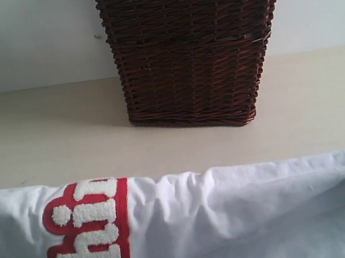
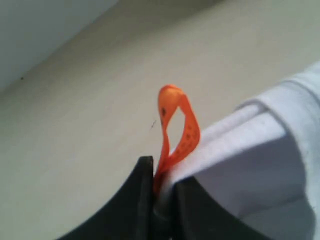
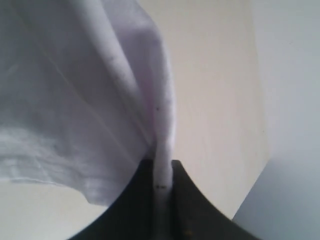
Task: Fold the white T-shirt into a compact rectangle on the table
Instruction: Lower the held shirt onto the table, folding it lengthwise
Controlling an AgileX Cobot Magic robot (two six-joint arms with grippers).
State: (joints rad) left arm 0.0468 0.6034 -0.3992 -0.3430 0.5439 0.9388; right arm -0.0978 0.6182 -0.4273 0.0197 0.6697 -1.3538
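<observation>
The white T-shirt (image 1: 244,214) fills the near part of the exterior view, its red band of fuzzy white lettering (image 1: 91,235) at the lower left; neither gripper shows in that view. In the left wrist view my left gripper (image 2: 161,180) is shut on the shirt's edge at the collar (image 2: 240,130), with the orange neck tag (image 2: 176,125) looping up out of the jaws. In the right wrist view my right gripper (image 3: 163,172) is shut on a bunched fold of the white T-shirt (image 3: 75,100), which hangs above the pale beige table (image 3: 215,90).
A dark brown wicker basket (image 1: 191,49) with a pale lace rim stands at the back middle of the table (image 1: 48,130), before a pale wall. Bare tabletop lies to its left and right and between it and the shirt.
</observation>
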